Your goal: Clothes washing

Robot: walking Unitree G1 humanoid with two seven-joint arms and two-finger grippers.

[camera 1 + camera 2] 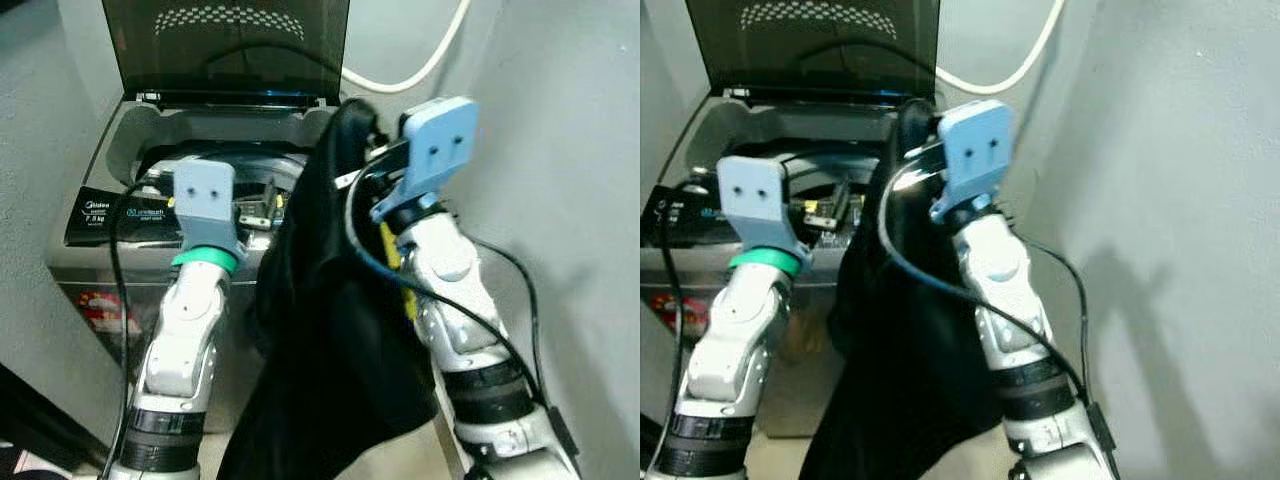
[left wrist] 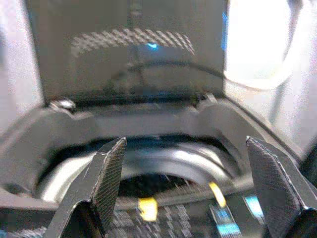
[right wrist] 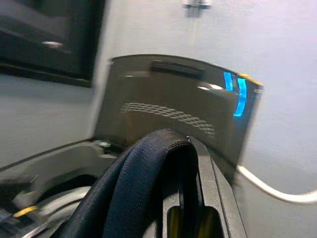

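Observation:
A grey top-loading washing machine (image 1: 100, 215) stands before me with its dark lid (image 1: 230, 45) raised and the drum (image 2: 163, 173) exposed. A black garment (image 1: 335, 300) hangs in a long fold from my right gripper (image 1: 358, 135), which is shut on its top at the machine's right rim; the wrist view shows the dark blue-black cloth (image 3: 143, 188) draped over the fingers. My left gripper (image 2: 185, 178) stands open over the drum opening, holding nothing, its fingers (image 2: 106, 178) wide apart.
A grey wall (image 1: 570, 200) runs close on the right. A white hose (image 1: 420, 65) curves along the wall behind the lid. The control panel (image 1: 100, 215) with labels lies at the machine's front left. Black cables trail along both arms.

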